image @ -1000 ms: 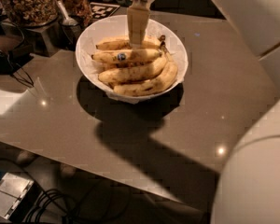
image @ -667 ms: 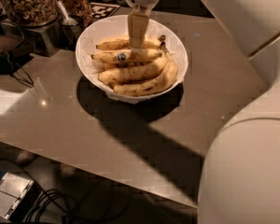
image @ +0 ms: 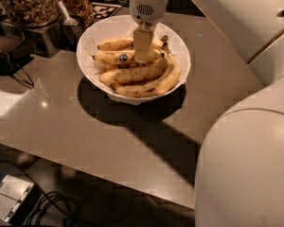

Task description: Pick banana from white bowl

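Observation:
The white bowl [image: 91, 38], wide and paper-lined, stands at the back middle of the tan table [image: 85, 126]. A bunch of freckled yellow bananas lies in it. The banana [image: 108, 57] with a small blue sticker is the second from the back, lying left to right. Two fatter bananas [image: 146, 79] lie in front of it. My gripper [image: 142, 56] points straight down into the bowl from above, its tip at the right part of the stickered banana, touching or just over it.
Glass jars of granola [image: 31, 4] and a metal cup with a scoop [image: 71, 26] stand behind the bowl to the left. A black cable [image: 16, 77] lies at the table's left. My white arm [image: 246, 164] fills the right foreground. A box and cables [image: 12, 197] lie on the floor.
My gripper has come down lower into the bowl onto the bananas. The bananas and the bowl have not moved.

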Controlling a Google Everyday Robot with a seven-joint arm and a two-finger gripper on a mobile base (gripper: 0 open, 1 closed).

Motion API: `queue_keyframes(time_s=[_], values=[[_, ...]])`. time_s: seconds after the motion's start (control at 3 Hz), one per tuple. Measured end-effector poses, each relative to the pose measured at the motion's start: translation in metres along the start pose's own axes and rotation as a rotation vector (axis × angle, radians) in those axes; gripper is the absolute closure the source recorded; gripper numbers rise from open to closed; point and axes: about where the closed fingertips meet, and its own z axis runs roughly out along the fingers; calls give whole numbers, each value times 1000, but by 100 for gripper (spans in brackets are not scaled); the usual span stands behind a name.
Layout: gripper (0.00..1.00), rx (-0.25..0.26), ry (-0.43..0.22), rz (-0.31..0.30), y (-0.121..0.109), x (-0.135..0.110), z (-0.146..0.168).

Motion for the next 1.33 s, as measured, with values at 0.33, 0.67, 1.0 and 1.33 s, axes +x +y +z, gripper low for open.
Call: queue_keyframes(time_s=[0.33,0.67,1.0,1.33], values=[[45,-29,5,4,2,2,11],[47,-36,12,7,0,4,14],[52,-38,19,10,-3,5,16],[46,-48,27,9,-6,5,23]])
